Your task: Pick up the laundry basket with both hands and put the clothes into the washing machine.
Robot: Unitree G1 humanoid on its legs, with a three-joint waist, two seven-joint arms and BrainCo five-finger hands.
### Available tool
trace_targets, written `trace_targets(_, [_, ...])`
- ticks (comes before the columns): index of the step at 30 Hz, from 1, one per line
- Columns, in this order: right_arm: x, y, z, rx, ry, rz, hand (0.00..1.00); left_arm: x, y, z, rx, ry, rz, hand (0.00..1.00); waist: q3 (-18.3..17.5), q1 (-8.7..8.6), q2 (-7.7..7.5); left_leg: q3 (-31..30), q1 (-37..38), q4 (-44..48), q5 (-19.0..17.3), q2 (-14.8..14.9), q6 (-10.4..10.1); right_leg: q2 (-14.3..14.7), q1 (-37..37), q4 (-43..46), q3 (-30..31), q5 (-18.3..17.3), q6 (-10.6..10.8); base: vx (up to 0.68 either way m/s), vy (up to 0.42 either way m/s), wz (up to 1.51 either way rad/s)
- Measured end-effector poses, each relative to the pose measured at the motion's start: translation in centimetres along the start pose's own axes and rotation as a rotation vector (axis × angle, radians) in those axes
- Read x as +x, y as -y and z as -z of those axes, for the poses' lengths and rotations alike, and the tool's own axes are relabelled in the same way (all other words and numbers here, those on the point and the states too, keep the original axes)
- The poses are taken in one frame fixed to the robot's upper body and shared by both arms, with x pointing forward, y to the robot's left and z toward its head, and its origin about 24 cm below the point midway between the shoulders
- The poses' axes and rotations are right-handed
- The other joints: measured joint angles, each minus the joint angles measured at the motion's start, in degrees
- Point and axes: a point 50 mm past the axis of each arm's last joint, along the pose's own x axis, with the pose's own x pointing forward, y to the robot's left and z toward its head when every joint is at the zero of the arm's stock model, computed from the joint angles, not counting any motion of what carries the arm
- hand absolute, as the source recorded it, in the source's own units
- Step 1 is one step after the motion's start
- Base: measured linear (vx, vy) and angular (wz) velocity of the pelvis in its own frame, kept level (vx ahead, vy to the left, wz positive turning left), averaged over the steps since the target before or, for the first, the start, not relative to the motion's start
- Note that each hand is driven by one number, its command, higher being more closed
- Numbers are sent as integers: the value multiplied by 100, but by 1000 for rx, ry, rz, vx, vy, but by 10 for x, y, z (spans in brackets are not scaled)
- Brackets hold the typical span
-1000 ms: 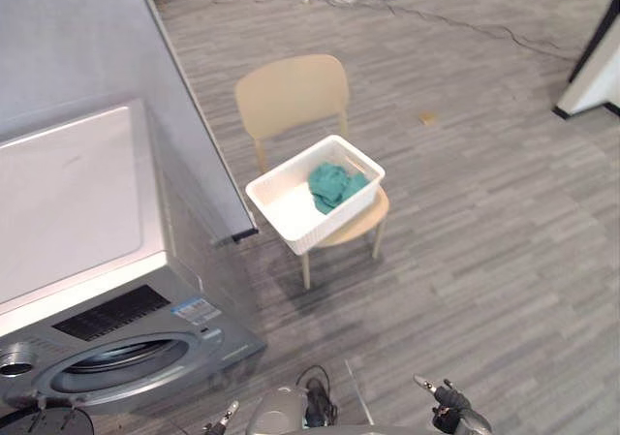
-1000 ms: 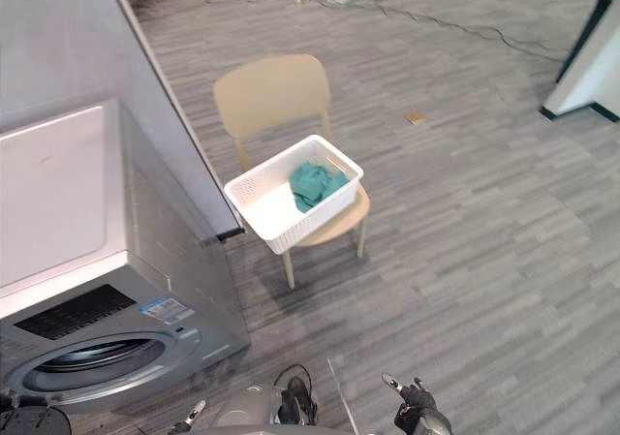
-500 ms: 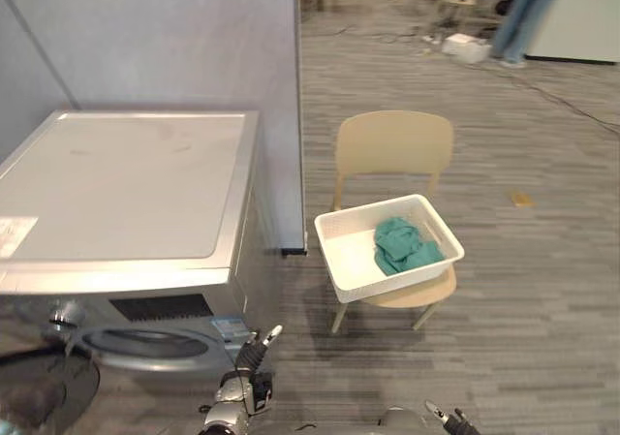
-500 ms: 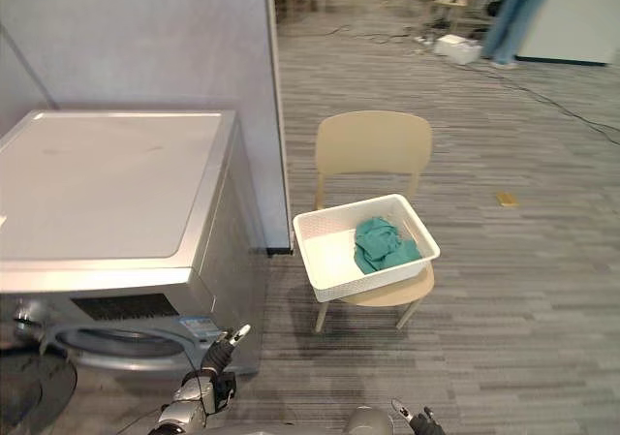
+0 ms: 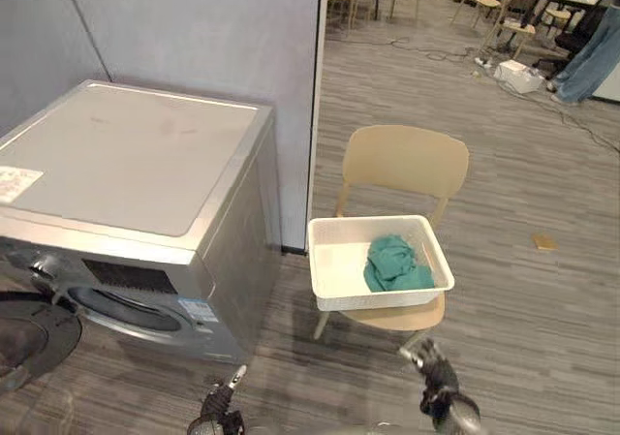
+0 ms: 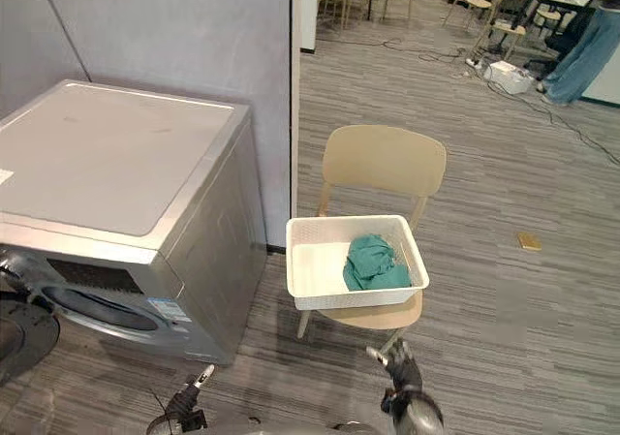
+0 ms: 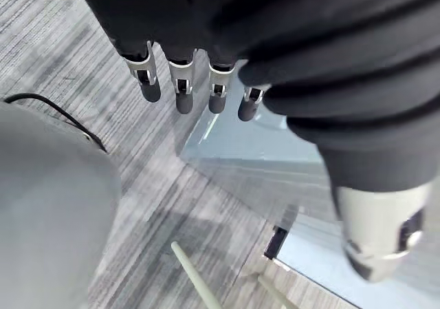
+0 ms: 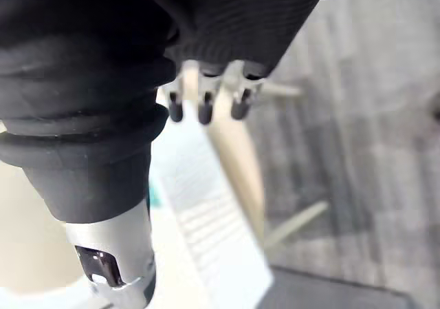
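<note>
Two hands are empty, and neither touches the laundry basket [image 5: 382, 297] yet. The whole view has swung over the last second, so the head camera has turned. The basket sits on the tan chair [image 5: 407, 160] as it did before, and the green clothes [image 5: 392, 264] are heaped at the end of it nearer the right hand's side.

What has really changed is the arms. Half a second ago the left hand [image 5: 221, 414] was lifted in front of the washing machine [image 5: 136, 154] and the right hand [image 5: 433, 377] barely showed. Now the right hand is raised with its fingers loose and spread, gripping nothing, and the chair's front edge and the basket lie just beyond its fingertips. The left hand hangs lower with straight fingers, also holding nothing. The basket is well ahead of it, off toward the right hand. The machine stands beyond the left hand on its outer side, with its round door [image 5: 24, 330] apparently swung open.

This reads as the approach: the robot now faces the basket squarely. Both hands must next travel forward and to the right to reach the basket's two short ends.
</note>
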Motion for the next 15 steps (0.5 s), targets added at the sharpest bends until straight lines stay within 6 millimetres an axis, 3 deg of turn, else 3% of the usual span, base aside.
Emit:
trace_targets(3, [3,-6,-50,-61,200,-33,0,-2,3,2,-27,8,1,0,15,20,50,384,-155,67,87,65,158,-10,74,-94,-94,-24,-27,-105,7,33])
trace_targets(5, [2,-17,-102,-79,415,-46,0,-4,1,7,-24,-3,-3,0,14,-6,174,804,-84,-407,2,69,319,-86,32,-211,-156,3,-55,-35,95,15])
trace_targets(7, [-7,-23,-141,-73,597,-30,0,-4,-4,7,-12,-2,-23,0,-79,-13,86,1272,3,-1018,235,-33,403,-290,-64,-359,-222,165,117,18,82,38])
trace_targets(9, [-17,-27,-179,-111,767,-12,0,-4,-5,6,-6,4,-28,0,-63,4,7,1324,73,-1256,520,-185,392,-389,-79,-513,-230,414,186,25,97,33])
trace_targets(15, [-18,-42,-249,-285,994,-3,0,-2,-18,0,99,20,-41,0,-91,50,-125,1350,-53,-1321,577,-432,484,-583,-165,-679,-298,627,354,56,80,3])
